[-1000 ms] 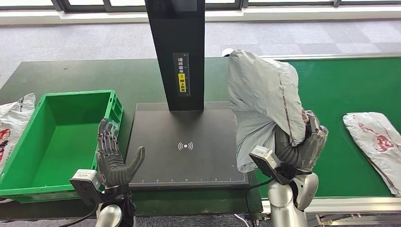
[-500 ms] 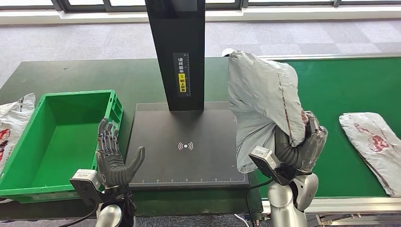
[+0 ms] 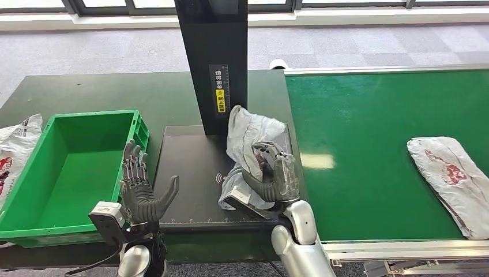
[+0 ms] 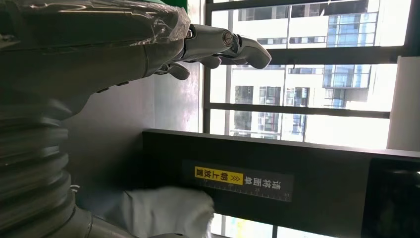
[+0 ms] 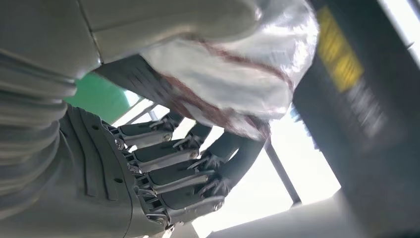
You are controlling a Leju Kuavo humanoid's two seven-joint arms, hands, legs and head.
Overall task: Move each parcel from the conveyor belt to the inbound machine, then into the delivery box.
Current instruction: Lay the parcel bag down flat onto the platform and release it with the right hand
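My right hand [image 3: 272, 176] grips a crumpled grey plastic parcel [image 3: 245, 138] and holds it over the right part of the black inbound machine's plate [image 3: 190, 173], close to the machine's upright black column [image 3: 213, 63]. The right wrist view has the same parcel [image 5: 233, 69] pressed between thumb and fingers [image 5: 188, 168]. My left hand [image 3: 141, 193] is raised, fingers apart and nothing in it, between the plate and the green delivery box [image 3: 69, 167]. A second white parcel with red print [image 3: 450, 179] lies on the green conveyor belt [image 3: 375, 127] at the far right.
Another white bag [image 3: 14, 147] lies on the dark table left of the green box. The belt's metal frame [image 3: 403, 248] runs along its near edge. The column carries a yellow label [image 3: 220, 98], also seen in the left wrist view [image 4: 218, 176].
My right arm has swung left with the grey parcel, from above the belt's edge down to the machine plate. The parcel on the belt has drifted slightly left. The left hand is almost unmoved.
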